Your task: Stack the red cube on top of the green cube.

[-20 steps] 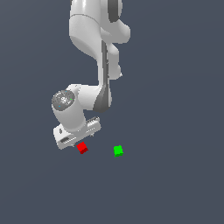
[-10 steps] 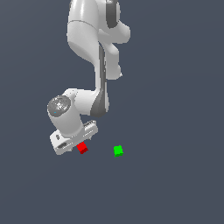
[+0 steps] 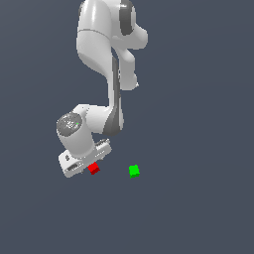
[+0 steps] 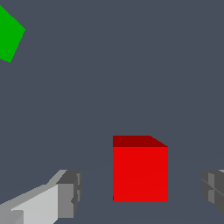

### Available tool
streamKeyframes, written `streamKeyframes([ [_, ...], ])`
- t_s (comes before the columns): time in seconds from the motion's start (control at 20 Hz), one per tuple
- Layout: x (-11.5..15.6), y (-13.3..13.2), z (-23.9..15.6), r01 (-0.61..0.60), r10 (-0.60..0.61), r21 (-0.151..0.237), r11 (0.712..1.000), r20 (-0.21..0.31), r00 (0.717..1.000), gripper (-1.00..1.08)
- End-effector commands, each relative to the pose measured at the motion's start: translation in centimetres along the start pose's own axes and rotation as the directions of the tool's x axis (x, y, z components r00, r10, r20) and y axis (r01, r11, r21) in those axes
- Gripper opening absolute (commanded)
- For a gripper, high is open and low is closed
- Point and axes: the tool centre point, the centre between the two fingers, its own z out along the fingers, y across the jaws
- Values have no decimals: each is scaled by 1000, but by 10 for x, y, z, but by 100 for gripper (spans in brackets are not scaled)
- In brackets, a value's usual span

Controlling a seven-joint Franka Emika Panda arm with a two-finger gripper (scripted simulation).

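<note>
In the exterior view, the white arm hangs down from the top of the scene and bends toward the exterior view's left, ending low over the plain dark grey tabletop. The end effector sits at the bottom of the arm, its pale body angled, and the red cube shows right at its lower edge, partly tucked under it. From this angle the fingers cannot be made out separately. The green cube lies on the tabletop to the exterior view's right of the red one, near it but clearly apart, at about the same depth in the scene. Nothing touches the green cube.

In the wrist view, the red cube stands large between the two fingers, its front face bright and its top face darker. One finger shows a grey pad on a pale body to one side of the cube; the other finger shows only as a grey pad at the picture's edge. The end effector is spread wide: a clear strip of tabletop shows between each pad and the cube, so it grips nothing. The green cube appears in a far corner, cut by the frame, well apart from the red one
</note>
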Motion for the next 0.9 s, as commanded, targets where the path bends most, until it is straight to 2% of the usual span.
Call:
streamKeyframes([
  [0.0,0,0,14,2,-2,1,1000,1,1000,100],
  [0.45,1,1,34,5,-5,1,1000,1,1000,100],
  [0.5,1,1,34,5,-5,1,1000,1,1000,-100],
  [0.85,1,1,34,5,-5,1,1000,1,1000,-100],
])
